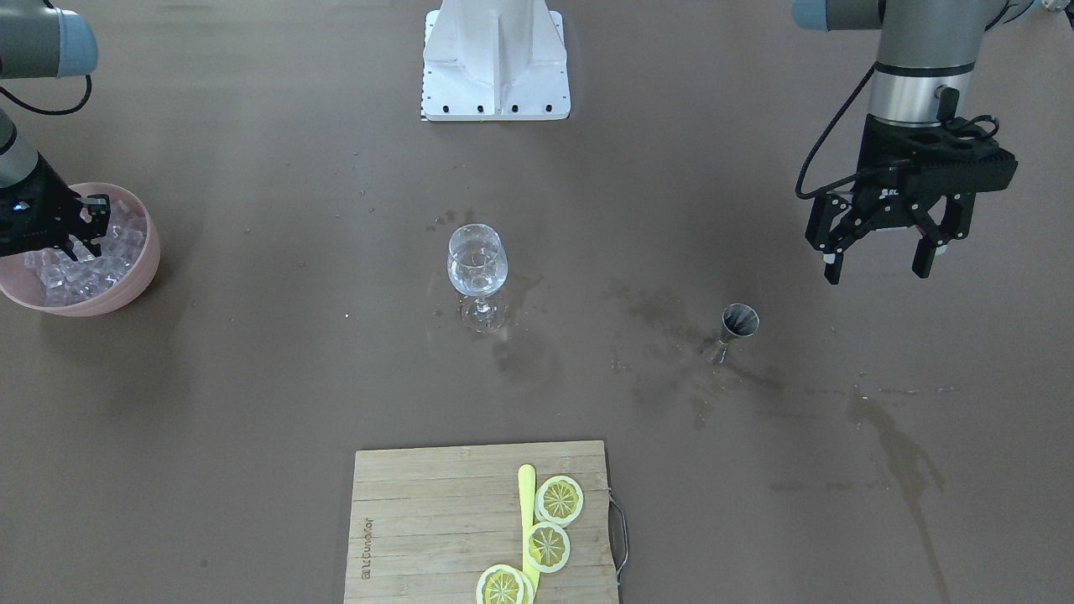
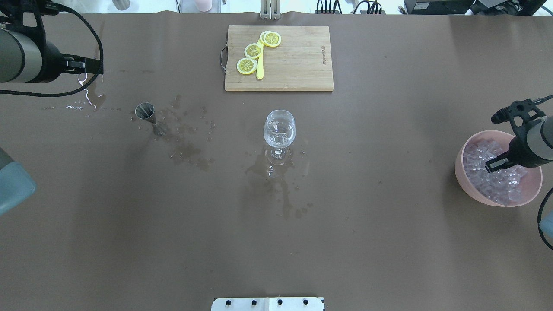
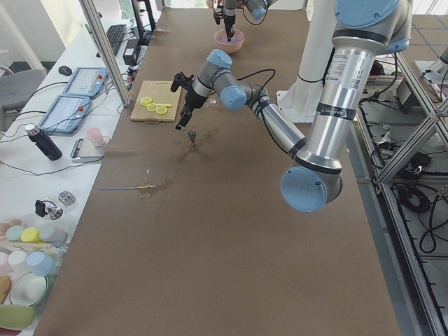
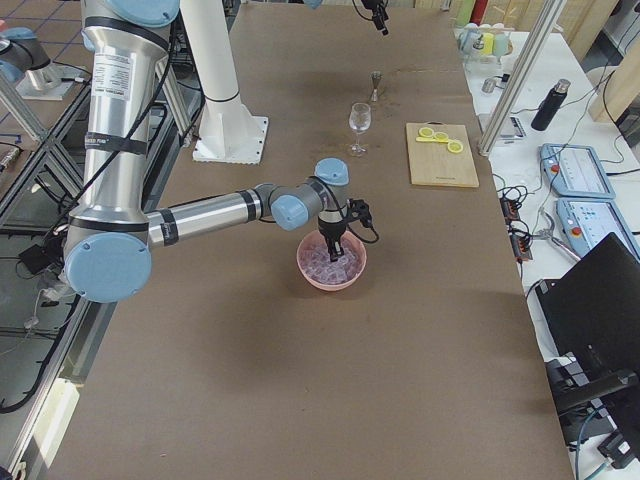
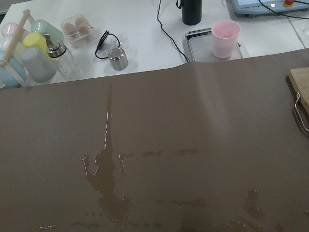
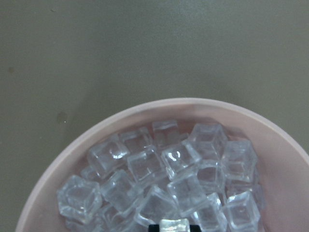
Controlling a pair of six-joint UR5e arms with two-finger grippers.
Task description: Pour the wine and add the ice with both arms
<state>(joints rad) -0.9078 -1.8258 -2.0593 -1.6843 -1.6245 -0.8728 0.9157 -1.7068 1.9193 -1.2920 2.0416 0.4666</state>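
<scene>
A wine glass (image 1: pixel 477 260) stands mid-table with a little clear wine in its bowl; it also shows in the overhead view (image 2: pixel 280 127). A pink bowl (image 1: pixel 148 256) holds many clear ice cubes (image 6: pixel 169 169). My right gripper (image 1: pixel 80 249) reaches down into the bowl. Its fingers (image 6: pixel 154 227) are closed narrowly around one ice cube (image 6: pixel 174 224) at the bottom edge of the right wrist view. My left gripper (image 1: pixel 877 270) is open and empty. It hangs above the table, behind and to the side of a steel jigger (image 1: pixel 738 323) that stands upright.
A wooden cutting board (image 1: pixel 419 520) with lemon slices (image 1: pixel 547 545) and a yellow knife lies at the operators' edge. Wet spill patches (image 1: pixel 906 453) darken the table near the jigger and glass. The white pedestal (image 1: pixel 495 59) stands at the robot's edge.
</scene>
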